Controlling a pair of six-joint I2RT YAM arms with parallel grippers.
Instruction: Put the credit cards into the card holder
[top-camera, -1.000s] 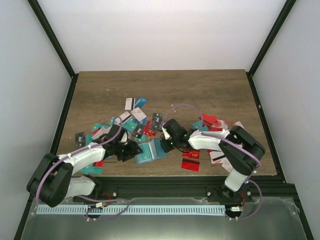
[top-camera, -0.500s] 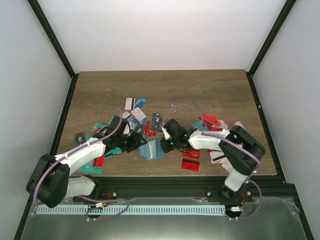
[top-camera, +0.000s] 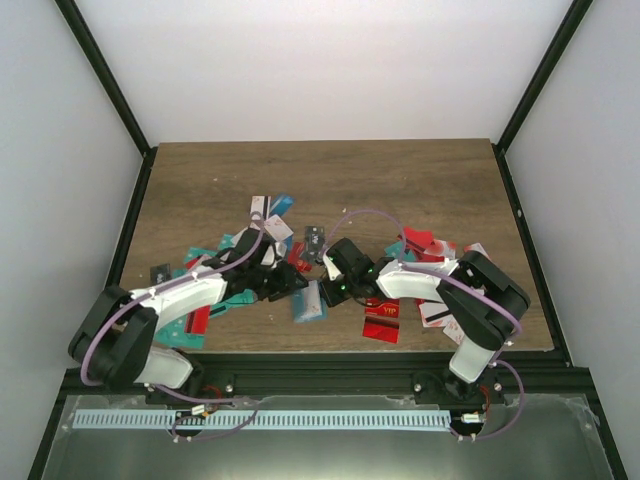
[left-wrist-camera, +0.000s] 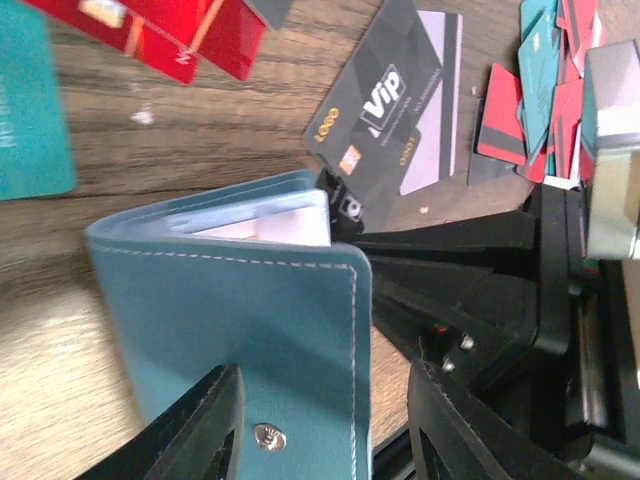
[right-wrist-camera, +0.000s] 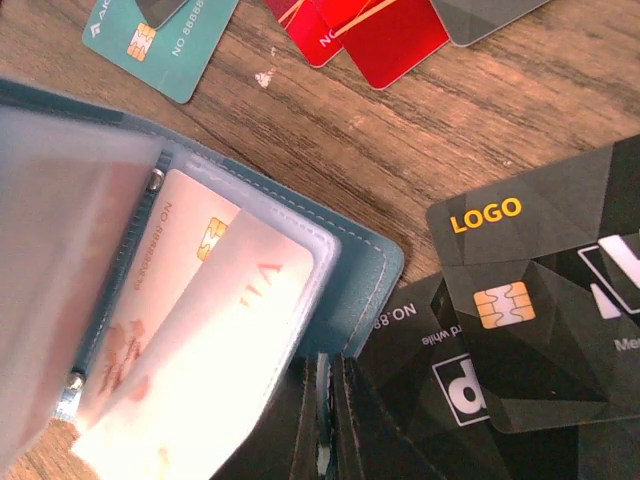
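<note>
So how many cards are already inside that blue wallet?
2 show: a pale card with a chip, and a second pale card overlapping it, both inside the card holder. More may be hidden.

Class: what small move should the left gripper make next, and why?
Probably close the left gripper on the card holder. Its teal cover sits between the open jaws with a gap on one side, while the right gripper, shut, appears to pinch the holder's other edge.

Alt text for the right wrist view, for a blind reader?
An open teal-blue card holder with pale cards behind clear sleeves fills the left, and the right pincer, shut, appears to pinch its lower edge. Black, red and teal-green credit cards lie around it on the wooden table.
</note>
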